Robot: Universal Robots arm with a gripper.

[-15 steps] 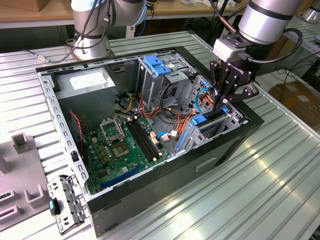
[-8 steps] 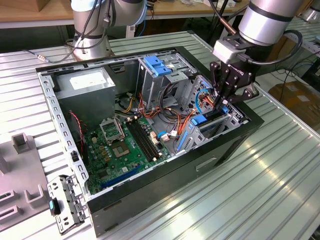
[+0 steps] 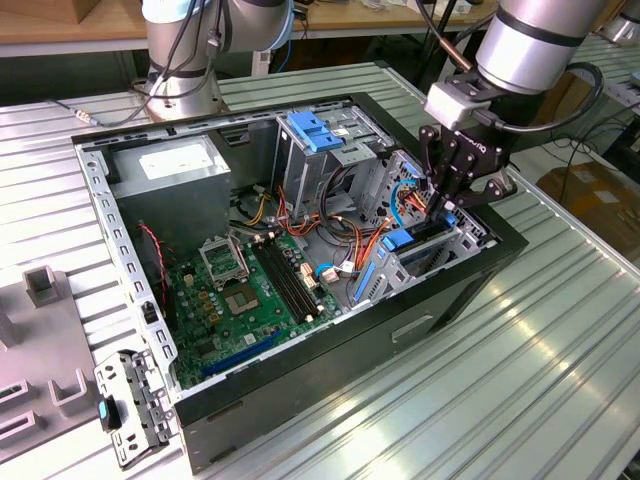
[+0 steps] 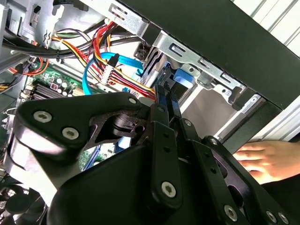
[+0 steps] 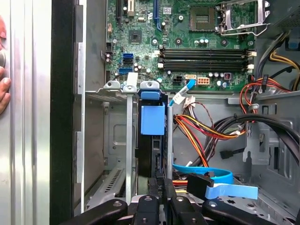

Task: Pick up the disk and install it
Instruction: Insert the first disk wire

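Observation:
The disk [image 5: 153,119] stands on edge in the drive cage [image 5: 112,96] at the front corner of the open computer case [image 3: 300,400]. Its blue rail [image 3: 399,240] pokes out of the cage on the exterior view's right. My gripper [image 3: 447,207] hangs over the cage's outer end, and its black fingers [image 4: 165,101] are pressed close together on the disk's thin blue-edged top. In the first wrist view my gripper [image 5: 159,185] sits right at the near end of the disk, whose dark body drops down into the slot.
Bundles of red, yellow and orange cables [image 5: 201,129] and a blue data cable [image 4: 101,61] crowd the space beside the cage. The motherboard [image 3: 240,290], the grey power-supply box [image 3: 175,170] and a light-blue bracket [image 3: 315,130] lie further in. A person's hand [image 4: 258,159] rests on the table beside the case.

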